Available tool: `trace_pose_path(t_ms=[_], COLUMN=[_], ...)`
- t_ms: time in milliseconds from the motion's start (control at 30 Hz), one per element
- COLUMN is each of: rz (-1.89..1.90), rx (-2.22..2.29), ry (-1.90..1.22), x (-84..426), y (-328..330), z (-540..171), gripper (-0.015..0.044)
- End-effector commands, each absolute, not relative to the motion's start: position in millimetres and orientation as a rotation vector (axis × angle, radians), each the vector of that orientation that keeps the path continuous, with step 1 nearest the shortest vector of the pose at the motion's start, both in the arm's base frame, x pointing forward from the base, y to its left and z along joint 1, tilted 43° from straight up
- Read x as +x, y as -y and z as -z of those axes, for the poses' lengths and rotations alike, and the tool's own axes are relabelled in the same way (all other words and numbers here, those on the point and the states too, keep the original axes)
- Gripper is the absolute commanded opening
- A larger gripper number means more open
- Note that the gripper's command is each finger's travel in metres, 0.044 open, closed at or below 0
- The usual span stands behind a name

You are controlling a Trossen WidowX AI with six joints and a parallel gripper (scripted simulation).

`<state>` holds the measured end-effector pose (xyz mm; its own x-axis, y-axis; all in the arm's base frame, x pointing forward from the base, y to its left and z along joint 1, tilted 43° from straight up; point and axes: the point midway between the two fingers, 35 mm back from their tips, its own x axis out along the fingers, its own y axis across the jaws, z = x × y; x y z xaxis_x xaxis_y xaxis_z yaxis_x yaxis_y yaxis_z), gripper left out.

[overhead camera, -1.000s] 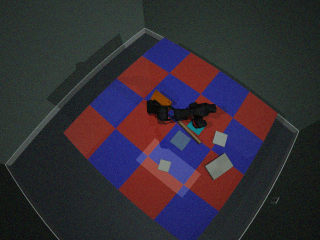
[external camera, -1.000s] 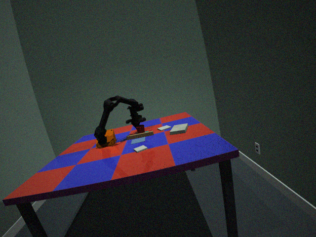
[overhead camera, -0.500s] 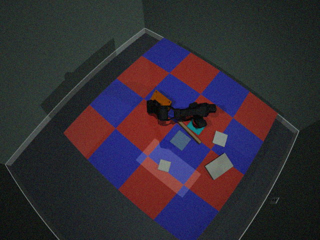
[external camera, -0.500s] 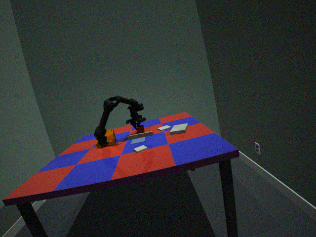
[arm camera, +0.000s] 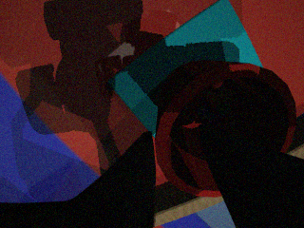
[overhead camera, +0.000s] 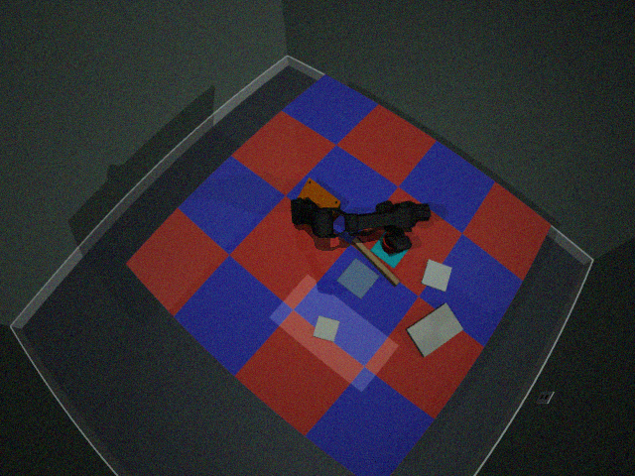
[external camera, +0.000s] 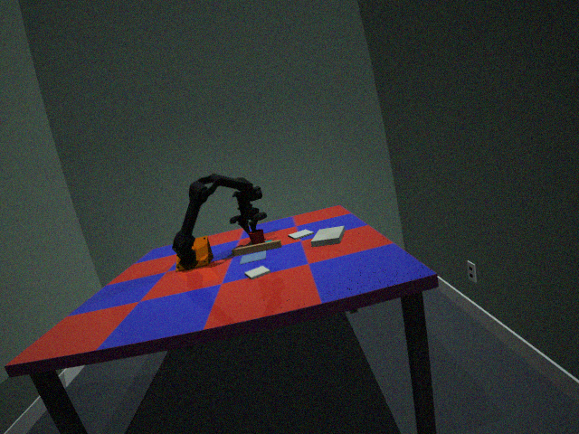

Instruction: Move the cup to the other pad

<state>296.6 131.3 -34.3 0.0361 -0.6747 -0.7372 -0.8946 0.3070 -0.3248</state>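
Checkered red and blue, the bench (external camera: 261, 298) carries a red cup (overhead camera: 394, 240) standing on the teal pad (overhead camera: 383, 254) directly beneath the gripper (overhead camera: 396, 239), whose fingers appear spread loosely around it. A wooden bar (overhead camera: 376, 264) lies just beside.

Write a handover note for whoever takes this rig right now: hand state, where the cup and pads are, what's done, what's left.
Hand: partly open, gripping nothing, low at the dark red round cup.
Cup: upright on the teal square pad, across the long wooden bar from the grey-blue square pad.
Marbles: too dark to make out.
Done, apparently: cup set down on the teal pad, grip let go.
Left: open wider and lift straight up without nudging the cup.
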Motion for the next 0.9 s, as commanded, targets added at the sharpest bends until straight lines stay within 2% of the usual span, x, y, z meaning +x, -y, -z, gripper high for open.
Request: trace_pose_path(t_ms=[0,767,867], rz=[-0.316,-0.318,-0.319], rx=[-1.424,-1.429,-1.439], ry=[-1.692,-1.691,-1.698], x=[297,293,293], y=[-138,-155,-152], z=[28,8,12], gripper=[0.0128,0.0128,0.0207])
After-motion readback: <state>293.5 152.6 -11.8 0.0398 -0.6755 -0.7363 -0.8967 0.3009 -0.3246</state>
